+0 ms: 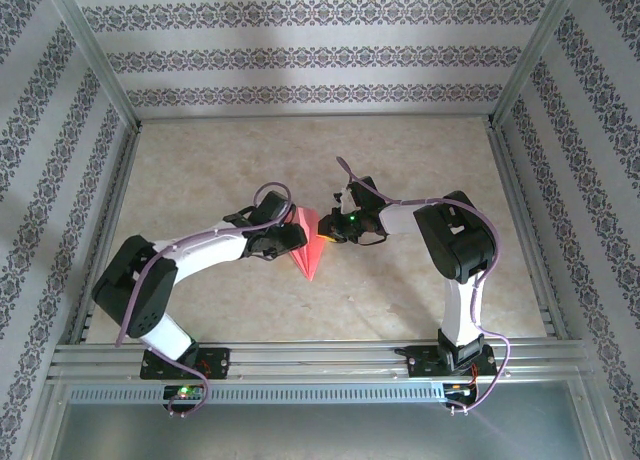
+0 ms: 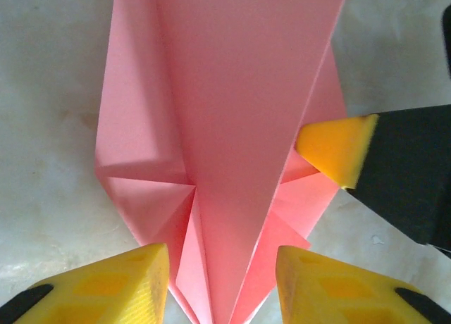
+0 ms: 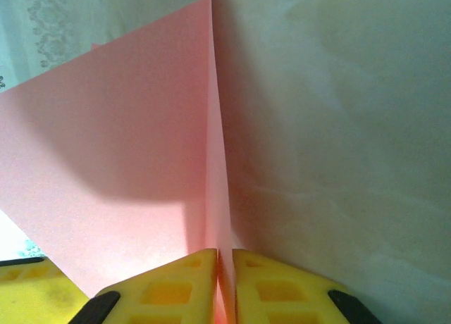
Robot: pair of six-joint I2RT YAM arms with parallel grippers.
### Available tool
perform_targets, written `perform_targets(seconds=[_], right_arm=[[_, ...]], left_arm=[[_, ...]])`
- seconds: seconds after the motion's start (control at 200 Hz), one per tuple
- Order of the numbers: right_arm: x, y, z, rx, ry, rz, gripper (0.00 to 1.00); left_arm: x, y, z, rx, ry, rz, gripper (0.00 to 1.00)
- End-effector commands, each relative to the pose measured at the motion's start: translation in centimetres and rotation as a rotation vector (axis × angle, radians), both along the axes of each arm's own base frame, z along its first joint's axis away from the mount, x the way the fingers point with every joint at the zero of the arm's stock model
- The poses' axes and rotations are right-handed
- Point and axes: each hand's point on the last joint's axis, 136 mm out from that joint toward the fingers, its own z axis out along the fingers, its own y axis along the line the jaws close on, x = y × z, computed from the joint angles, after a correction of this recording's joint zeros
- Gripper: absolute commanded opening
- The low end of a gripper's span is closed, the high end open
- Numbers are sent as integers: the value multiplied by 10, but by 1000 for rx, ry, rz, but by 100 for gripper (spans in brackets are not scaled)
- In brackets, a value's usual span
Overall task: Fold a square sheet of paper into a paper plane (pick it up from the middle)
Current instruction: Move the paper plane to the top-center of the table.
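The right fingers point(image 3: 176, 282) were pressed almost together, with a thin upright fold of the paper plane point(image 3: 127, 169) pinched in the narrow slit between their yellow pads. From that grip the pink sheet rose and spread away to the left, one flap standing on edge above the pale desk point(image 3: 338, 127).

The left fingers point(image 2: 106, 289) stood apart, one on each side of the plane's narrow pointed end; whether either pad touched the paper could not be told. In the left wrist view the plane lay flat ahead of them, its long centre panel overlying folded side layers. One yellow tip of the right fingers met its right-hand edge there.

From above, the plane lay near the middle of the desk, between the two sets of fingers, its point toward the near edge. The left arm point(image 1: 200, 255) reached in from the left and the right arm point(image 1: 455, 240) from the right.
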Motion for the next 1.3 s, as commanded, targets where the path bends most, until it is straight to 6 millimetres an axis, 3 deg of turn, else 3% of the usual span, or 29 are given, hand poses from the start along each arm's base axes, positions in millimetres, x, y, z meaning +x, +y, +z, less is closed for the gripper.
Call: perform_targets(seconds=[0.0,0.24,0.375,0.66,0.784,1.069,1.294], right_arm=[[-8,-16,-25,-75,79,-35,16],[-8,-16,-24,-73,78,-35,16],[-8,-16,-25,-75,80,-35,15],[-7,-16,-24,-71,78,-36,15],[-7,-16,-24,-71,78,-35,15],[-8,-17,-24,-69,81,-35,15],[-6,-18,-19,-60,70,-38,16]], left_arm=[[-4,-9,-5,8,23,-48,45],[-2,-30,-2,-69,21,-99,40],[-2,-28,0,-57,16,-97,38],[-8,-38,-12,19,60,-156,52],[-8,-37,-18,77,83,-169,53],[-9,-37,-29,155,121,-185,43],[-7,-35,-23,174,106,-181,35]])
